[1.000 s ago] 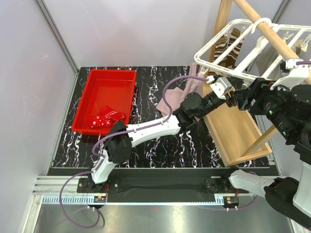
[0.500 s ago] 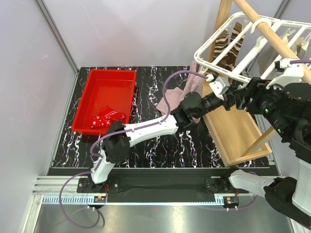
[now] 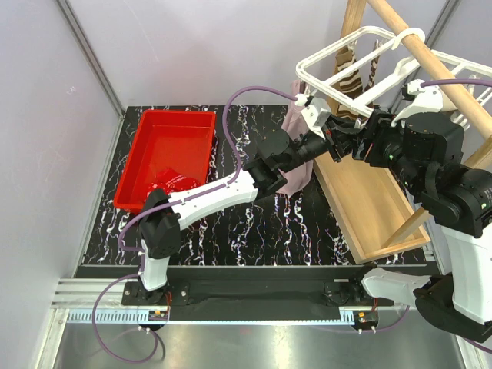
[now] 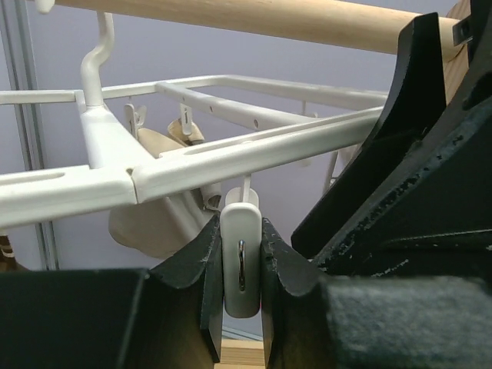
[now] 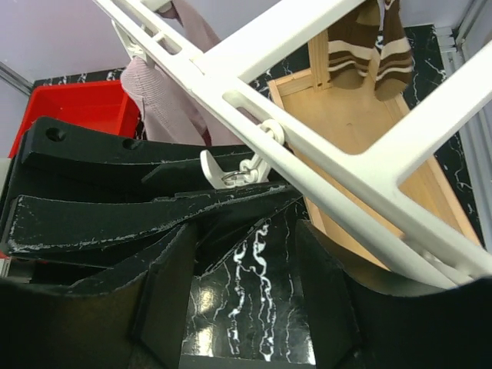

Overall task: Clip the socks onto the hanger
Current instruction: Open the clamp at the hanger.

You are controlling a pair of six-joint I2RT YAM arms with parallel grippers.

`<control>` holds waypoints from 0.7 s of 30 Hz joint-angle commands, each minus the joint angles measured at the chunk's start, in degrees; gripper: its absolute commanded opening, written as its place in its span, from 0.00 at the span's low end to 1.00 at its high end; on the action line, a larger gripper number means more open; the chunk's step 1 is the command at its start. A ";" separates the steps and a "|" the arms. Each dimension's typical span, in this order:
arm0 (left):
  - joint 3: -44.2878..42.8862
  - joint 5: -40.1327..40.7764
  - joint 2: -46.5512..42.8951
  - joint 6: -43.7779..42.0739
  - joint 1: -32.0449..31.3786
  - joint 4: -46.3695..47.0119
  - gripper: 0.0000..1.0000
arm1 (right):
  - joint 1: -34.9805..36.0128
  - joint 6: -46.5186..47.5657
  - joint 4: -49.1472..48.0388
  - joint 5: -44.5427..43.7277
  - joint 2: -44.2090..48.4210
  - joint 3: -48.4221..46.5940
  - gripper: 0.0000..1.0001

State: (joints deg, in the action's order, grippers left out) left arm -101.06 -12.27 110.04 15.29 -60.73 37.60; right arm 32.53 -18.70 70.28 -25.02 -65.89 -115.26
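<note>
As arm (image 3: 223, 192) stretches upward, left tool (image 4: 241, 278) pinches clip (image 4: 241, 223).

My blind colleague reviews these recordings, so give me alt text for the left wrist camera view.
The left pincer squeezes a small white clip hanging under a bar of the white hanger. Behind it a beige sock hangs from the hanger, and a wooden pole runs across the top.

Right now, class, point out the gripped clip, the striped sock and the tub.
gripped clip (image 4: 241, 265), left wrist view, middle of its white body.
striped sock (image 5: 360, 55), right wrist view, middle of its fabric.
tub (image 3: 175, 146), top view, bare floor.
</note>
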 commanded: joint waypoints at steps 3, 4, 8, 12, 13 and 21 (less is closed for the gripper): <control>0.42 -5.30 -3.87 1.94 -0.44 3.09 0.03 | -0.28 -3.80 -7.96 -2.23 0.93 0.92 0.59; 0.33 -5.65 -3.78 1.94 -0.36 2.91 0.03 | -0.19 -4.06 -8.40 -2.40 0.94 0.92 0.59; 0.60 -6.01 -3.69 2.38 -0.18 3.35 0.02 | -0.28 -4.50 -8.41 -4.07 1.20 0.92 0.59; -0.36 -6.18 -2.90 2.55 -0.09 3.18 0.02 | -0.37 -5.21 -9.63 -4.95 3.47 2.14 0.58; -0.63 -6.45 -2.73 2.47 -0.09 2.92 0.01 | -0.19 -5.12 -9.72 -5.30 3.75 2.23 0.58; -1.86 -7.06 -1.84 3.69 -0.09 3.18 0.00 | -0.28 -3.89 -12.01 -7.41 2.61 3.82 0.58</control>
State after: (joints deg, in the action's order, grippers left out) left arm -100.77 -15.90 109.67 17.74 -60.38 37.10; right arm 32.53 -22.96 62.50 -27.68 -61.84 -111.87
